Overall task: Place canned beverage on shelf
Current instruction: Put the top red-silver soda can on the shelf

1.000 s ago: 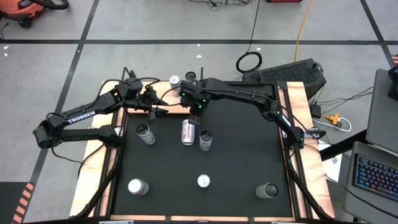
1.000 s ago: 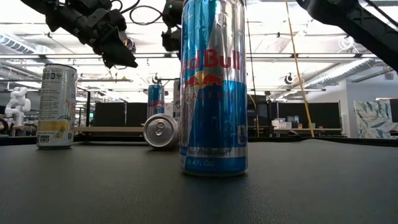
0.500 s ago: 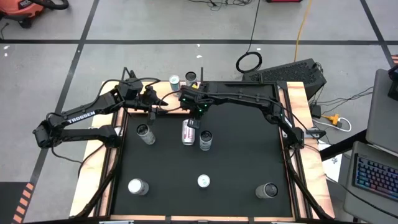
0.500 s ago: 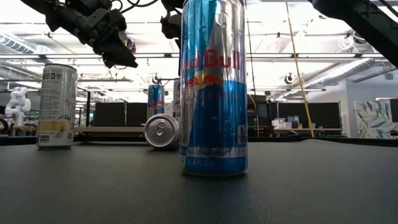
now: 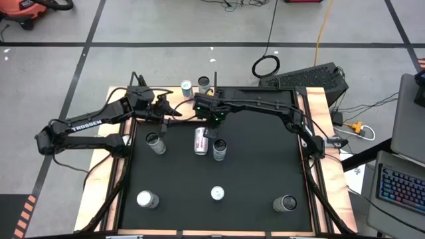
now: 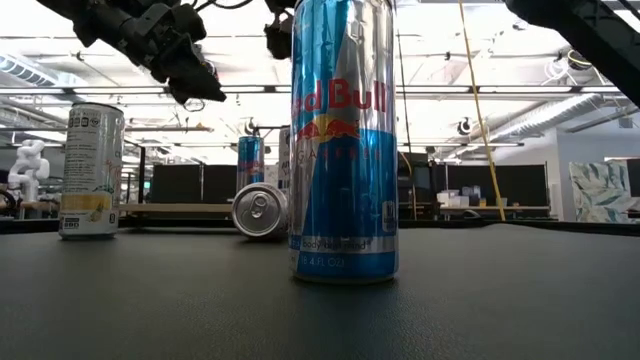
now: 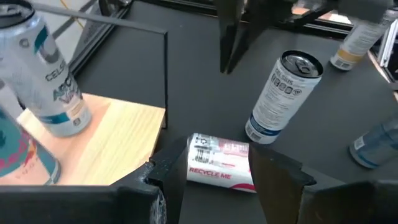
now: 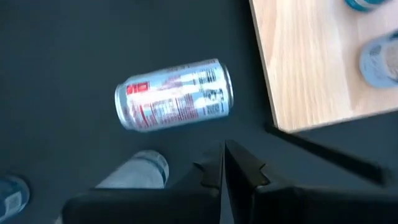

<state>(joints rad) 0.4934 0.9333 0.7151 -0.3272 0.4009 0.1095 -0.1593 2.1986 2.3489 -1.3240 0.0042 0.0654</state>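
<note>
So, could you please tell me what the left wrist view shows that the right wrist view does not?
Only the left wrist view shows the shelf's thin black upright and the left end effector open. Both views show the right end effector shut. Both show the tipped-over can lying beside the light-wood shelf, which already holds cans.

Two cans (image 7: pixel 53 87) on shelf (image 7: pixel 118 146); tipped can (image 5: pixel 200 140) on mat (image 5: pixel 252 172) nearby.
</note>
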